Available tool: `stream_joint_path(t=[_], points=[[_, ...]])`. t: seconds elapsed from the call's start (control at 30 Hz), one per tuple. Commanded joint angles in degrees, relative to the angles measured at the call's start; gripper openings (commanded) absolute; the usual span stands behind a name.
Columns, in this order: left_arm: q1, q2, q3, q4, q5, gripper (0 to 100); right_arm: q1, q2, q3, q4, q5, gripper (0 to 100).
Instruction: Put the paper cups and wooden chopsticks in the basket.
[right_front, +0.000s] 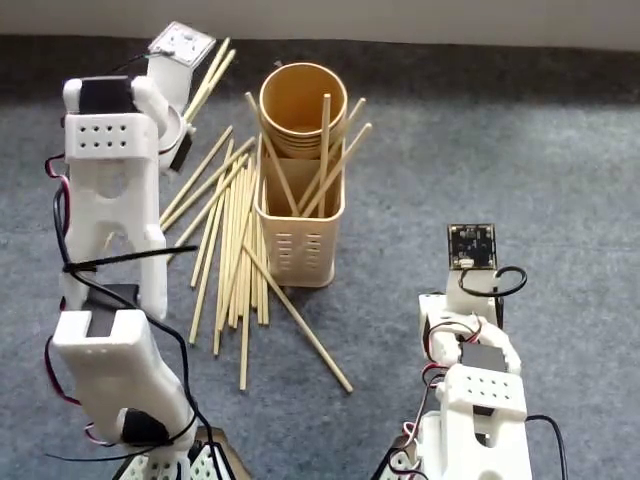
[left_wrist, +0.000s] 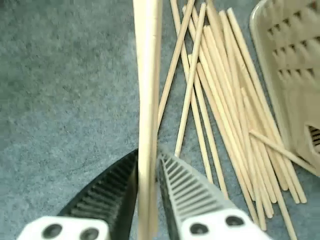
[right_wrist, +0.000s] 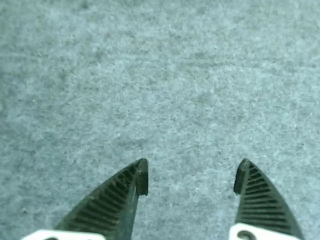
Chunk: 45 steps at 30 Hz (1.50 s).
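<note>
Around my left gripper, seen from above, grey carpet spreads wide past the cream slotted plastic basket. Loose wooden chopsticks crowd the gap between gripper and basket. Stacked brown paper cups and a few sticks stand inside the basket. My left arm stretches forward. At my left wrist, the ribbed fingers pinch a pale wooden chopstick pair, with the loose pile just beside. At my right wrist, my right gripper gapes above carpet.

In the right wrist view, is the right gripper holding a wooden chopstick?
No, the right gripper is open over the grey carpet, with nothing between its jaws.
</note>
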Motion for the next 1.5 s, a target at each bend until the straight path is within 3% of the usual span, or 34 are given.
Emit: stream_joint_path(t=[0.0,0.2,0.63,1.0,1.2,1.3,1.47], points=[[6.1,-1.0,-18.9,4.0,4.6,0,-0.4,-1.1,-0.2,-1.0,0.6,27.8],[12.4,-0.9,-37.7,4.3,12.4,0,-0.4,-1.1,-0.2,-1.0,0.6,27.8],[26.9,-1.0,-55.0,4.7,23.9,0,-0.2,-0.7,-0.1,-3.3,0.7,27.8],[33.5,-1.0,-55.4,5.4,29.4,0,-0.1,-0.7,-0.1,-3.3,0.7,27.8],[39.3,-9.5,-57.5,5.4,22.1,0,0.0,-0.7,-0.1,-3.3,0.7,27.8],[37.1,-16.0,-54.2,5.4,20.9,0,0.0,-0.7,-0.1,-3.3,0.7,27.8],[31.3,-29.3,-38.2,5.4,20.5,0,0.0,-0.7,-0.1,-3.3,0.7,27.8]])
